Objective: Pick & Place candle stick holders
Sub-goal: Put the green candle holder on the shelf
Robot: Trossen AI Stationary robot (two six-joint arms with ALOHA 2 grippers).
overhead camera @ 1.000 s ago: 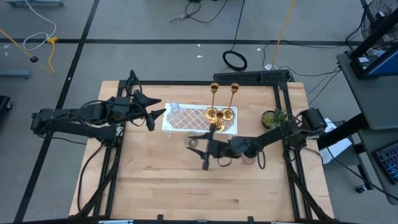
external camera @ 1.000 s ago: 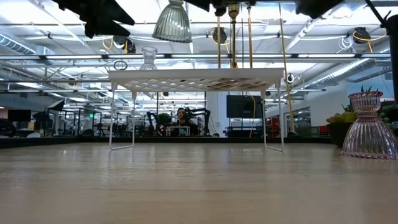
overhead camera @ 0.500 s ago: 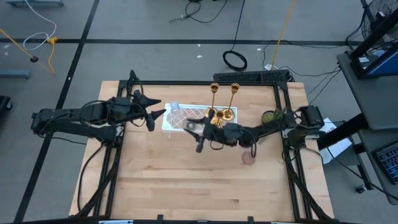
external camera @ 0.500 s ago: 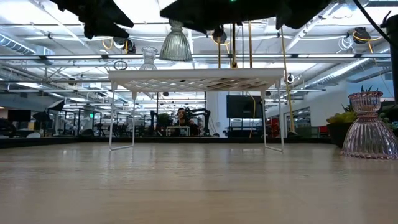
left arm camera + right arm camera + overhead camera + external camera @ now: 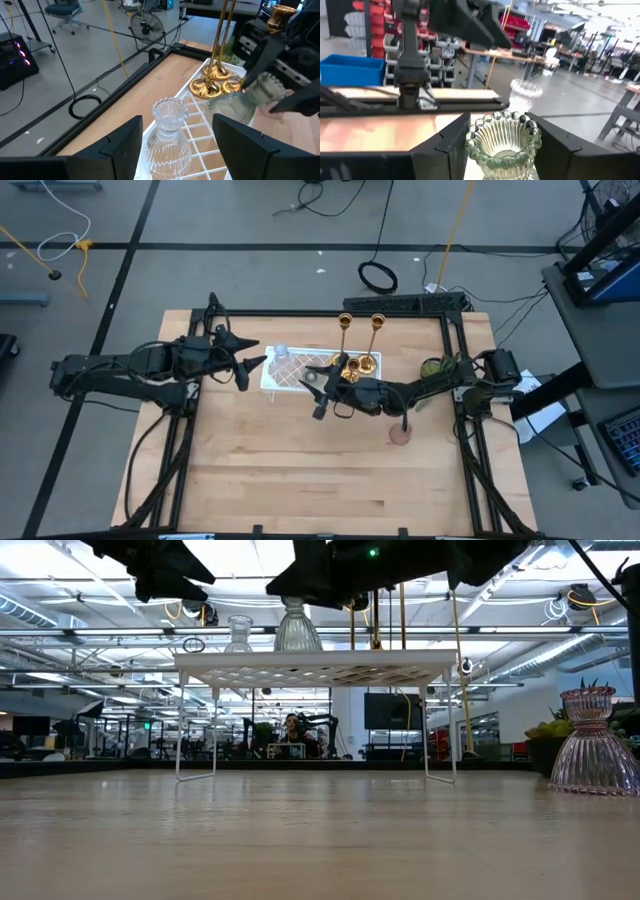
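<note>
A green glass holder [image 5: 502, 142] is held tilted between the fingers of my right gripper [image 5: 318, 388] over the white lattice tray [image 5: 298, 370]. In the low view its base [image 5: 296, 644] reaches the tray top. A clear glass holder [image 5: 281, 352] stands on the tray's left end. Gold holders, two tall [image 5: 345, 322] and squat ones [image 5: 347, 365], stand on the tray's right part. A pink glass holder [image 5: 401, 435] stands on the table. My left gripper [image 5: 252, 367] is open and empty just left of the tray, facing the clear holder [image 5: 167, 131]. My right gripper pinches the green holder's ribbed cup [image 5: 485, 150] between its two fingers, one on each side, just below the beaded rim. The fingers come slanting from the table's right. The holder is tilted, its base at the tray top; whether it rests there I cannot tell.
The tray stands on thin wire legs [image 5: 180, 720] at the far middle of the wooden table [image 5: 280, 460]. A small green plant [image 5: 437, 367] sits at the right edge. A black frame [image 5: 300, 313] borders the table.
My right gripper has carried the green holder from over the table in front of the tray toward the far edge and down, until its base reaches the tray top. The holder is now tilted. The pink holder still shows.
</note>
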